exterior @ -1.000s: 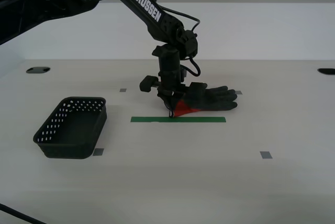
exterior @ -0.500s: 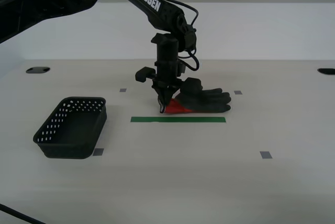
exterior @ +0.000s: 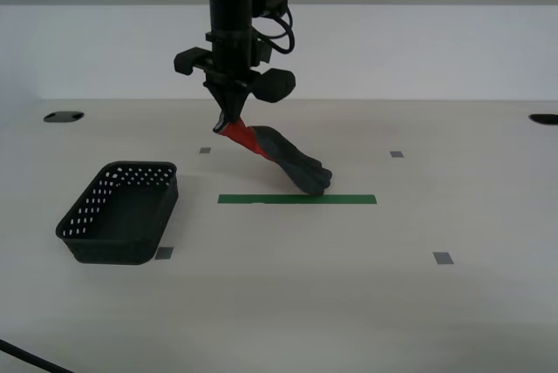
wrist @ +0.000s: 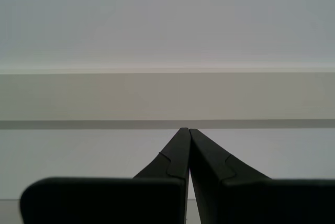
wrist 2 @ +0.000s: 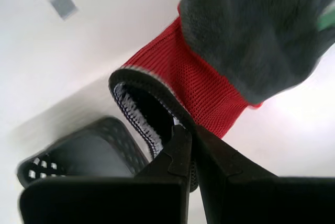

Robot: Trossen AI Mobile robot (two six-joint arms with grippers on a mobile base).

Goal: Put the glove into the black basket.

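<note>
My second gripper (exterior: pixel 229 120) is shut on the red cuff of the glove (exterior: pixel 277 155) and holds it up above the table. The glove hangs slanting, and its dark grey fingers reach down to about the green tape strip (exterior: pixel 296 200). The second wrist view shows the pinched cuff at my second gripper (wrist 2: pixel 189 132), the grey palm of the glove (wrist 2: pixel 251 30), and the black basket (wrist 2: pixel 78 153) beyond. The black basket (exterior: pixel 120 210) stands on the table at the exterior view's left, empty. My first gripper (wrist: pixel 187 132) is shut and empty, facing a wall.
The white table (exterior: pixel 349 286) carries small grey tape squares (exterior: pixel 443 258) and two dark holes near its far corners (exterior: pixel 63 117). A wall stands behind the table.
My second gripper has risen and moved toward the exterior view's left with the glove's cuff in it. The glove has lifted off the table and now hangs slanting.
</note>
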